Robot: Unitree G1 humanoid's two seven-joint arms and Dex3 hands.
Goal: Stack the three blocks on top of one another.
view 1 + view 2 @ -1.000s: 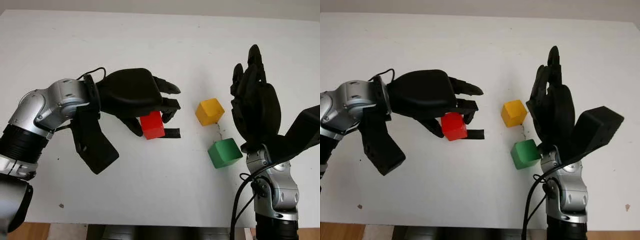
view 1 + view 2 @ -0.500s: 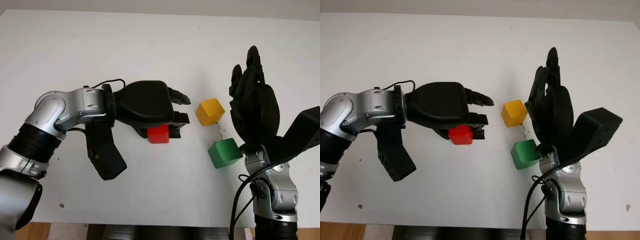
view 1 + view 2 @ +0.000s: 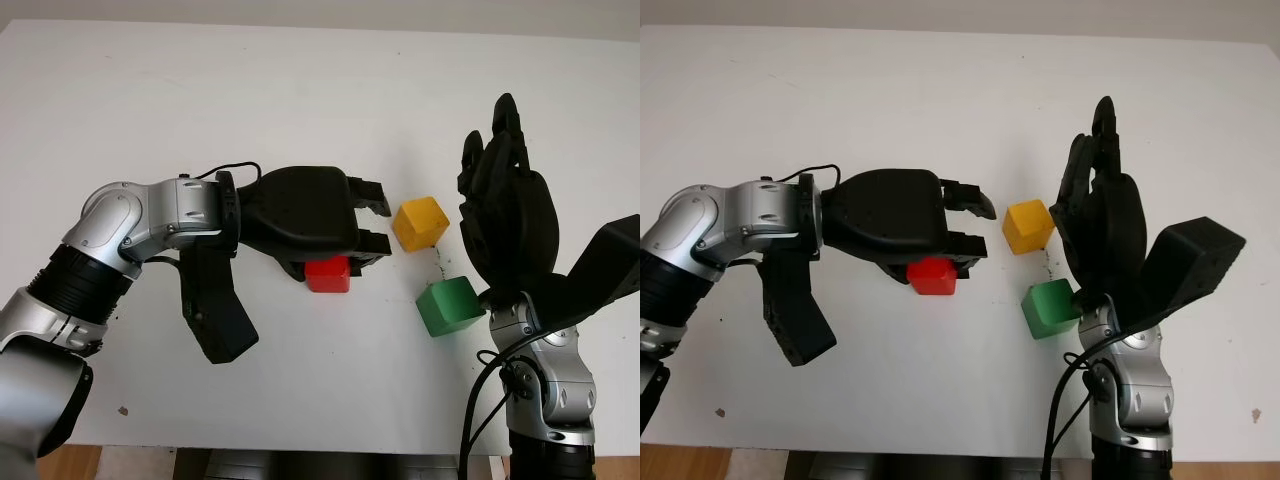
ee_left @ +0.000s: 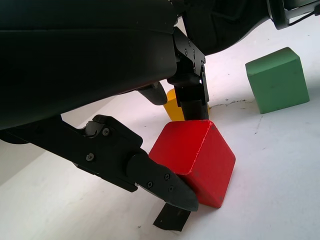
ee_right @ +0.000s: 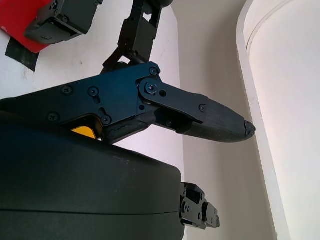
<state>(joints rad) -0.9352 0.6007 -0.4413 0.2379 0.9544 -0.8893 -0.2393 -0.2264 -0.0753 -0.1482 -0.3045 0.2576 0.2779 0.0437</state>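
Three blocks occupy the white table [image 3: 300, 80]. The left hand [image 3: 345, 240] grips the red block [image 3: 328, 274] near table centre, fingers closed around it. The yellow block [image 3: 419, 222] sits just right of it, the green block [image 3: 450, 305] nearer the robot. The right hand [image 3: 505, 215] stands open, upright beside both.

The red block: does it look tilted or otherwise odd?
No. The red block sits level in the left hand, on the white table. The right hand is open.
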